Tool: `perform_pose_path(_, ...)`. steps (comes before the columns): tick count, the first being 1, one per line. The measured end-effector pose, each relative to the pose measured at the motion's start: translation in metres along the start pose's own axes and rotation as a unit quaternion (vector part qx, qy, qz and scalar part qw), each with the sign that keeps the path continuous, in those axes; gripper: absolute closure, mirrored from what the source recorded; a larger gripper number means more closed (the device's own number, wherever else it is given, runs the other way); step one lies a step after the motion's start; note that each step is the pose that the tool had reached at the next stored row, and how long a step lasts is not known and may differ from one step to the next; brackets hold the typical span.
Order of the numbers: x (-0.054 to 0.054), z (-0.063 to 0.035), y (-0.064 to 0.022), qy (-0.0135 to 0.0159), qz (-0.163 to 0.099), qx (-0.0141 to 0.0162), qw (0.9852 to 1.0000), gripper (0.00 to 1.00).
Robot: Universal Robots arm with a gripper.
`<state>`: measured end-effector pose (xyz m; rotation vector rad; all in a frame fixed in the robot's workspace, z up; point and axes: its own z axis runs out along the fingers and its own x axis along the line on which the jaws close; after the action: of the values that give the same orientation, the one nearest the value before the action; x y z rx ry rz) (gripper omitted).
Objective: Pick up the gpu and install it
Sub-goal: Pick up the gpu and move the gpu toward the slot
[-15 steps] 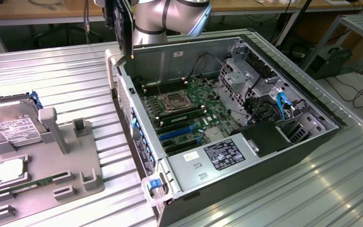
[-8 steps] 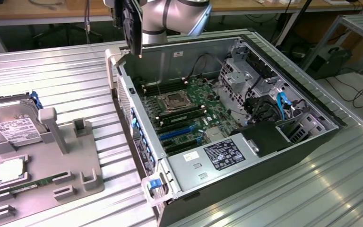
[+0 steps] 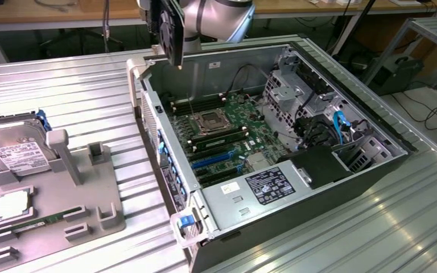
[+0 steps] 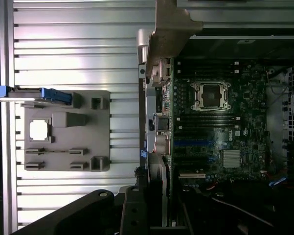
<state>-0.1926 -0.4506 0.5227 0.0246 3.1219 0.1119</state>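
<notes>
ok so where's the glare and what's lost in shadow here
Exterior view: bright sheen on the ribbed table at that view's right, motherboard evenly lit. Wrist view: the table glares in white bands, the gpu looks dim and brownish, the case interior nearest the camera goes black.

A ribbed metal table is seen with two things laid directly on it. An open computer case is set on its side toward the exterior view's right, its inside turned upward. A flat grey parts holder is placed near it toward the exterior view's left, a strip of bare slats being left between them.
</notes>
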Motion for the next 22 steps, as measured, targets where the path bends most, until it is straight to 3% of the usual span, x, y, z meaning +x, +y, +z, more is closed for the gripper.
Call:
perform_pose_path(11, -0.017, 0.0025, 0.0001, 0.0000, 0.000, 0.0000, 1.0000, 0.73)
perform_pose_path(22, -0.021, 0.0136, -0.0006, -0.0001, 0.000, 0.0000, 1.0000, 0.73)
